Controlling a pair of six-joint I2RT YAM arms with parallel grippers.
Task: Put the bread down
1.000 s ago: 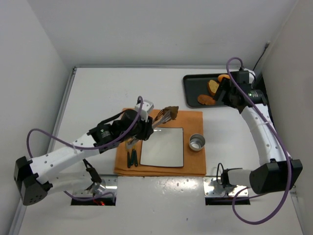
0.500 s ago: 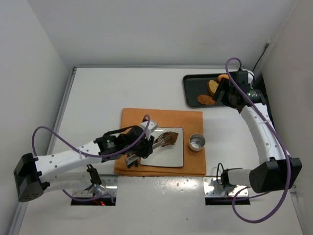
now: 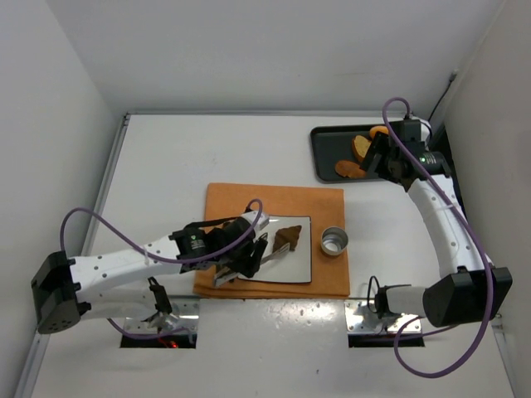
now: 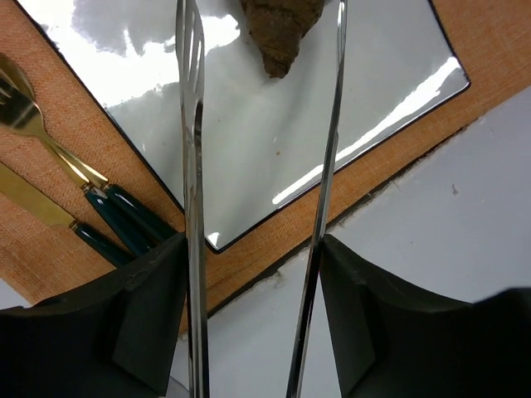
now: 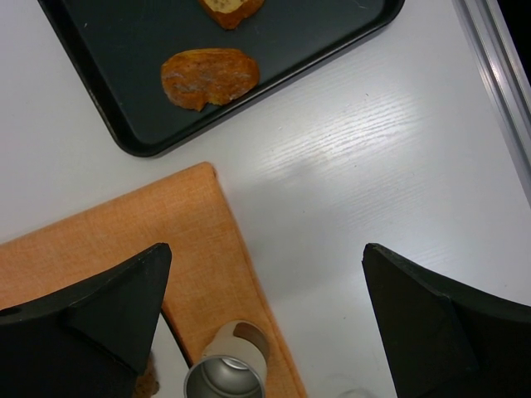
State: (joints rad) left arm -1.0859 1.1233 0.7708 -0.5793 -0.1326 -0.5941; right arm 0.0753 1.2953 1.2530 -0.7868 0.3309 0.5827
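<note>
The bread [image 3: 289,238], a small dark-brown ridged pastry, lies on the shiny square plate [image 3: 290,267] on the orange mat [image 3: 278,199]. My left gripper [image 3: 247,259] is part open, holding metal tongs [image 3: 267,249]. In the left wrist view the tongs' two arms [image 4: 192,166] stand spread apart over the plate [image 4: 274,133]. The bread [image 4: 282,33] lies free between their tips, at the top edge. The left gripper [image 4: 253,257] is above the mat's near edge. My right gripper [image 3: 377,159] is open and empty beside the black tray, over bare table [image 5: 265,249].
A black tray [image 3: 332,143] at the back right holds orange-tan bread slices [image 3: 353,168], also in the right wrist view [image 5: 209,75]. A small metal cup [image 3: 334,241] stands on the mat right of the plate. A gold fork [image 4: 50,141] and knife [image 4: 37,203] lie left of the plate.
My left arm has drawn back toward the near edge, bringing the bread in the tongs from the mat's far edge down to the plate. The tongs have opened. The bread now lies on the plate.
</note>
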